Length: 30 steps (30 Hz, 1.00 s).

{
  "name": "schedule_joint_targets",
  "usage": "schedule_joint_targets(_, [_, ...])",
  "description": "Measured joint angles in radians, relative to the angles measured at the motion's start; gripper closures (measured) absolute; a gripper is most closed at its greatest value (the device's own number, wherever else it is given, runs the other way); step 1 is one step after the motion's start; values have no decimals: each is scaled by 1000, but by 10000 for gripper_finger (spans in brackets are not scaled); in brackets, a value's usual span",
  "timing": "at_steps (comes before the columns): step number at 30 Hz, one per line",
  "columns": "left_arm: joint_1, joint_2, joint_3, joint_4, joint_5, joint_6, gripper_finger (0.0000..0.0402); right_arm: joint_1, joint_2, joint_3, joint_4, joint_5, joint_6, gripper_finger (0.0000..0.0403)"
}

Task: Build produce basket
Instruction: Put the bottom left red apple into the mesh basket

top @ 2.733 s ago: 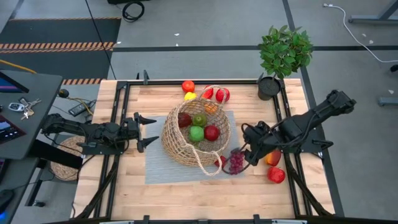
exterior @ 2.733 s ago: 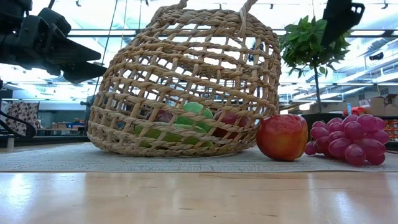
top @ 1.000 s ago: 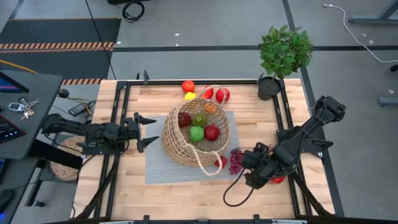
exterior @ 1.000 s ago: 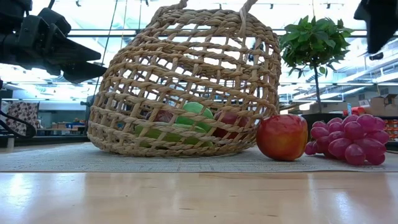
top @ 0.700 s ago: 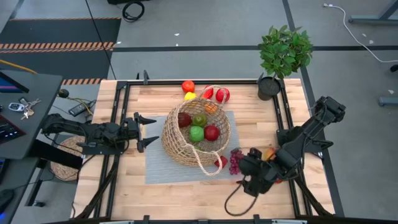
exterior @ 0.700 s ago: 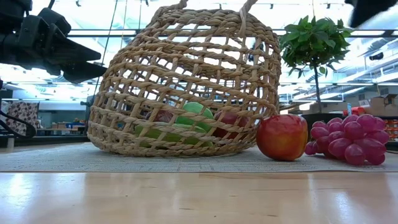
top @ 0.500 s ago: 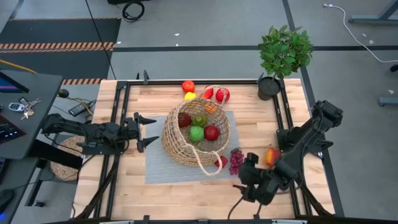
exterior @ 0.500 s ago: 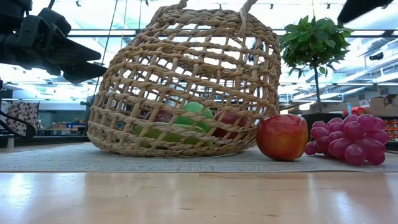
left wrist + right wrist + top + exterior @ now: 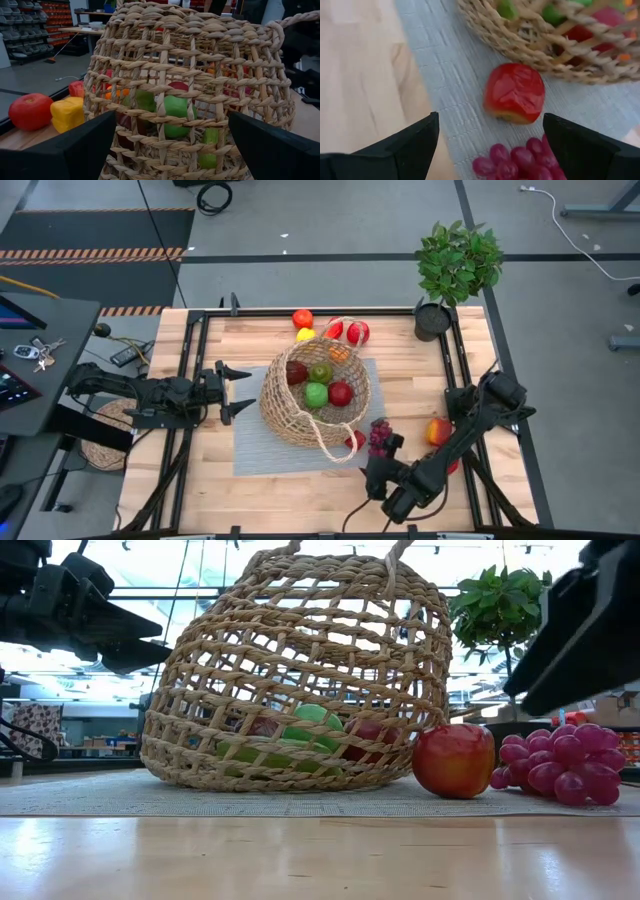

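Five fruits (image 9: 318, 383) inside basket (image 9: 290, 420)

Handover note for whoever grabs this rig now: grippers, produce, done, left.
Left gripper: open, empty, parked beside the basket on its left.
Right gripper: open, empty, low at the table's near edge, facing the red apple and purple grapes on the grey mat.
Done: dark red, three green and one red piece sit in the basket.
Left: that apple and the grapes by the basket's handle; a peach-coloured fruit and a red one mostly hidden under the right arm; tomato, yellow piece and two red pieces behind the basket.
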Motion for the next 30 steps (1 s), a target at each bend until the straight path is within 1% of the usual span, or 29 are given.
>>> schedule_joint_targets(3, [0,0,0,0,0,0,8,-20,-1,0,1,1,15,43])
schedule_joint_targets(6, [0,0,0,0,0,0,8,-41,-20,-9,3,-1,-2,43])
schedule_joint_targets(10, [0,0,0,0,0,0,8,-82,-72,-77,11,-27,-10,44])
schedule_joint_targets(14, [0,0,0,0,0,0,8,-118,-154,-179,181,-68,-64,44])
schedule_joint_targets(16, [0,0,0,0,0,0,8,-136,-182,-234,274,-105,-91,44])
schedule_joint_targets(18, [0,0,0,0,0,0,8,-155,-200,-277,338,-119,-104,44])
schedule_joint_targets(22, [0,0,0,0,0,0,8,-185,-198,-338,434,-121,-119,44])
schedule_joint_targets(26, [0,0,0,0,0,0,8,-205,-196,-390,591,-160,-167,44])
schedule_joint_targets(30, [0,0,0,-1,0,0,8,-222,-196,-413,622,-189,-166,45])
